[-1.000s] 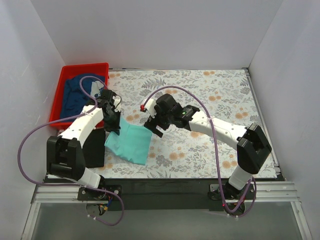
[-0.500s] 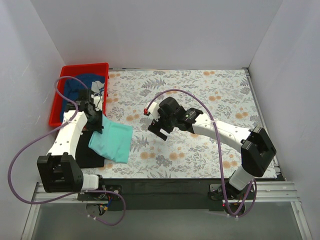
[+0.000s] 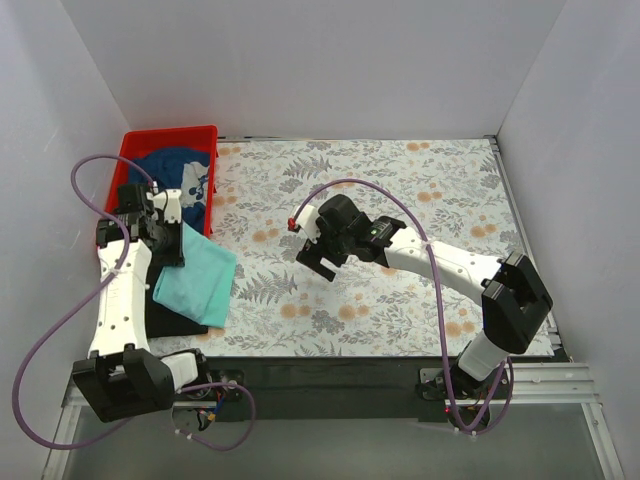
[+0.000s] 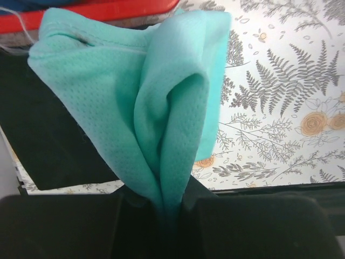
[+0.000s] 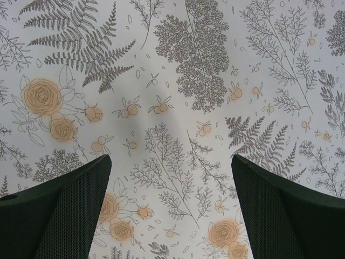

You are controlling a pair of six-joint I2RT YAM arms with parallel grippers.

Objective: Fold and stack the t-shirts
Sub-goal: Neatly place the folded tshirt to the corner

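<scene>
My left gripper (image 3: 172, 245) is shut on the folded teal t-shirt (image 3: 197, 283) and holds it over the black t-shirt (image 3: 178, 322), which lies folded at the table's front left. In the left wrist view the teal t-shirt (image 4: 156, 113) hangs pinched between my jaws, with the black t-shirt (image 4: 51, 140) under it. The navy t-shirt (image 3: 178, 180) with a white print lies in the red bin (image 3: 130, 150). My right gripper (image 3: 318, 262) is open and empty over the bare floral cover (image 5: 178, 108) mid-table, with its fingers (image 5: 59, 210) wide apart.
The red bin stands at the back left corner; its rim shows in the left wrist view (image 4: 108, 11). White walls close in the table on three sides. Purple cables loop above both arms.
My left gripper has carried the teal t-shirt leftward, from the middle-left of the table to over the black t-shirt. My right gripper has barely moved.
</scene>
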